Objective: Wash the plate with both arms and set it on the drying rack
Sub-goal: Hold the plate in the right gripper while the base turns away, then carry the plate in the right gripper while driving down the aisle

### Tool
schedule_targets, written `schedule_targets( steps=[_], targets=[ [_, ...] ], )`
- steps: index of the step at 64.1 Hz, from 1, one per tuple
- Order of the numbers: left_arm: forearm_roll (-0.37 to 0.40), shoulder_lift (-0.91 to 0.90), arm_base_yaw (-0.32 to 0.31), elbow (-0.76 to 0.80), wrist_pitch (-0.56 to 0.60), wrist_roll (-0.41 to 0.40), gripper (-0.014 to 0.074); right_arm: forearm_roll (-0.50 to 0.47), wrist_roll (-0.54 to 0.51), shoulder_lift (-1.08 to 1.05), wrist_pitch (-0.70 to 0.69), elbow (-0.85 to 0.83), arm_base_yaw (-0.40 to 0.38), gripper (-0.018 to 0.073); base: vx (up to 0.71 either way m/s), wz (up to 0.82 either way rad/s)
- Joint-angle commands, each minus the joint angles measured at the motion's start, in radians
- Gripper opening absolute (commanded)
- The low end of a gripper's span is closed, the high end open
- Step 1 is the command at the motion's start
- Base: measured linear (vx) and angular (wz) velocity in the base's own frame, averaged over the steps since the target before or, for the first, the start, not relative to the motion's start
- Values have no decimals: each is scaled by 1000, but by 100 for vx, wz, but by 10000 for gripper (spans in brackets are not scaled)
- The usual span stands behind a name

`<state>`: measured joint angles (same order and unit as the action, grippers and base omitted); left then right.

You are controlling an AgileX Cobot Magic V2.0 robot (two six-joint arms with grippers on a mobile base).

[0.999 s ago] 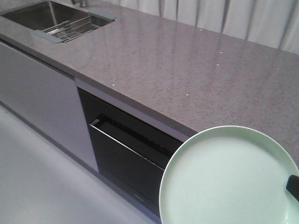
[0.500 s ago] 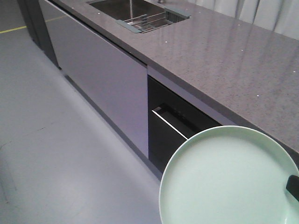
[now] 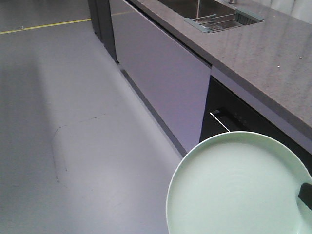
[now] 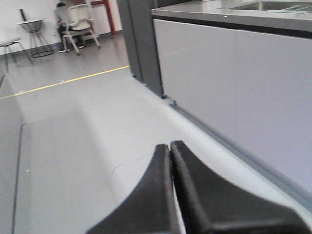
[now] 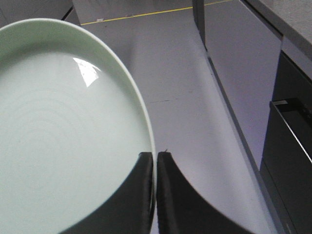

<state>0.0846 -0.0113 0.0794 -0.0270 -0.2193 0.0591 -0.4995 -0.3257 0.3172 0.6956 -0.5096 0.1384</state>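
Observation:
The pale mint-green plate (image 3: 239, 185) fills the lower right of the front view, held over the floor beside the counter. My right gripper (image 5: 156, 155) is shut on the plate's (image 5: 63, 131) rim, one finger on each face. One of its black fingers (image 3: 306, 195) shows at the plate's right edge. My left gripper (image 4: 169, 146) is shut with nothing in it, hanging above bare floor. The drying rack (image 3: 219, 20) of thin wires with grey-blue end bars lies across the steel sink (image 3: 187, 6) at the far top right, well away from both grippers.
A grey speckled counter (image 3: 273, 48) runs along the right over pale cabinet fronts (image 3: 165, 68) and a dark appliance (image 3: 229, 122) with its door slightly ajar. Grey floor with a yellow line (image 3: 44, 25) spreads to the left. Chairs (image 4: 78, 24) stand far back.
The view has swung left and back from the counter: sink and rack slid from top left to top right, and more floor shows. The plate stays fixed in the right gripper.

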Motion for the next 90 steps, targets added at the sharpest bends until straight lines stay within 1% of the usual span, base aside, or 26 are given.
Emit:
schedule_targets(
  steps=[1,43,67,90],
  targets=[
    [3,-14,0,26,70,-9,-6,-20,-1,8,-68,-27,-3,-1,-9,41],
    [3,-14,-7,26,70,-9,-6,-20,-1,8,-68,-27,-3,-1,-4,35],
    [3,-14,-7,26,70,-9,-6,-20,-1,8,-68,-27,-3,-1,4,44],
    [3,-14,-7,26,70,-9,-6,-20,-1,8,-68,-27,-3,-1,8,31]
  ],
)
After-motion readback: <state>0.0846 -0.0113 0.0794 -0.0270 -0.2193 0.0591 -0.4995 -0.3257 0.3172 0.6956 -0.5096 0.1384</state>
